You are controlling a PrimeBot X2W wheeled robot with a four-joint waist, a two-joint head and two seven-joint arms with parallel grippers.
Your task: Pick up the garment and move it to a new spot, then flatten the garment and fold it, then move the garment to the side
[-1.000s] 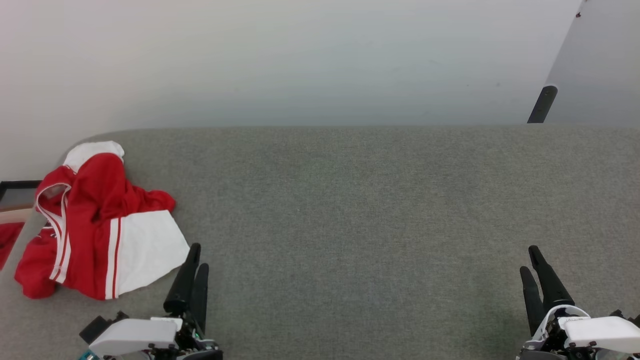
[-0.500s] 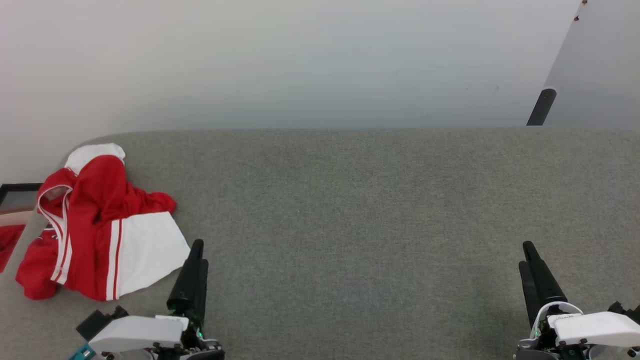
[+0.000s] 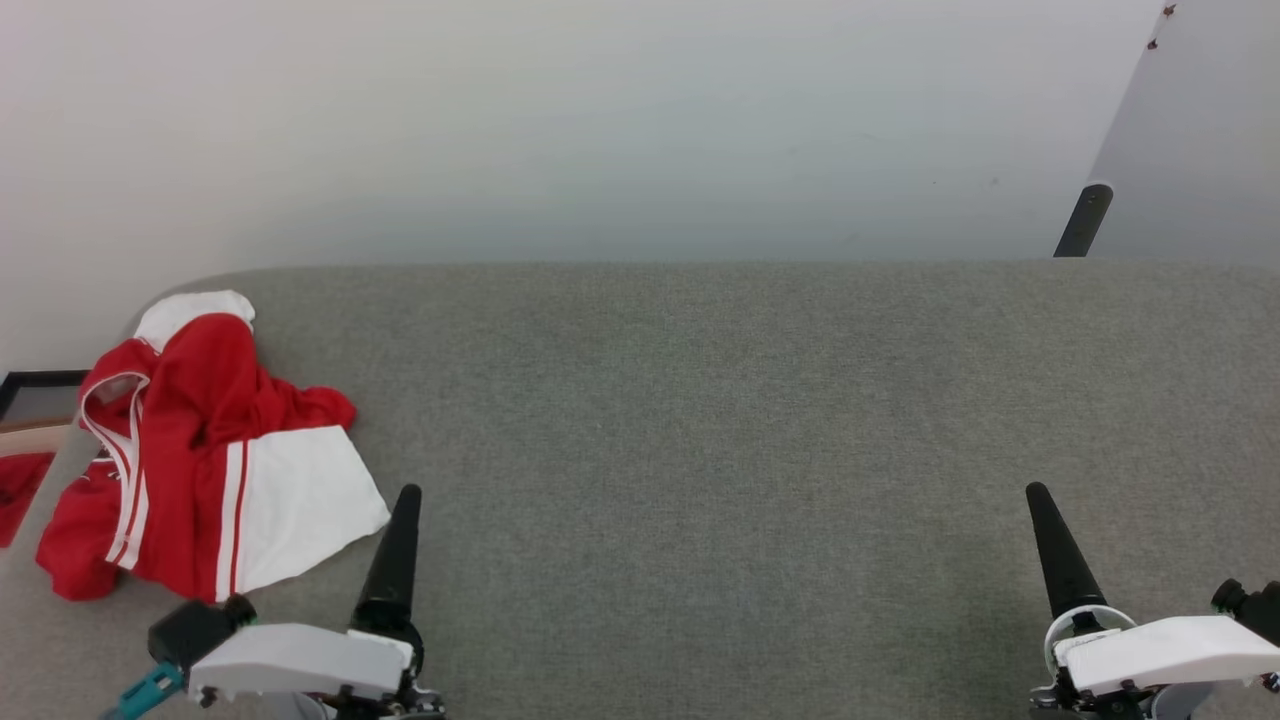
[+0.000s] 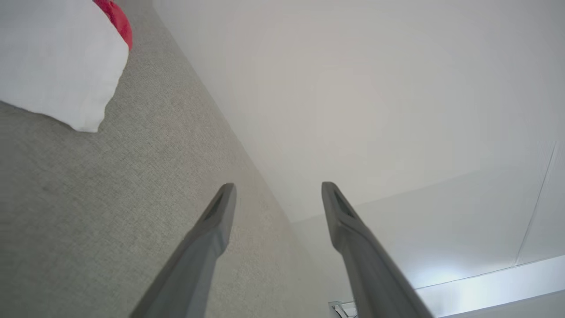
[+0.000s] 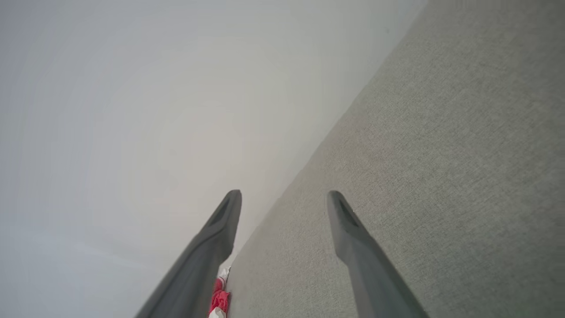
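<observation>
Here we go: the garment (image 3: 200, 450) sits in a crumpled heap at the far left end of the grey felt-like table (image 3: 700, 400), red body bunched up, one white sleeve spread flat toward the near edge, another white patch peeking out at the back. The left gripper (image 4: 278, 185) hovers just beside that near sleeve, jaws spread wide, nothing between them. The right gripper (image 5: 284, 193) is well apart at the other end of the table, equally wide and empty. This looks like light, soft jersey cloth, floppy, likely to sag and drag once lifted, so a pinch on a thick bunched ridge of the red body or along the striped trim should hold better than one loose layer of sleeve. Any writing? A trace of print shows low on the red at the left, too creased and small to read, and no brand label can be made out
</observation>
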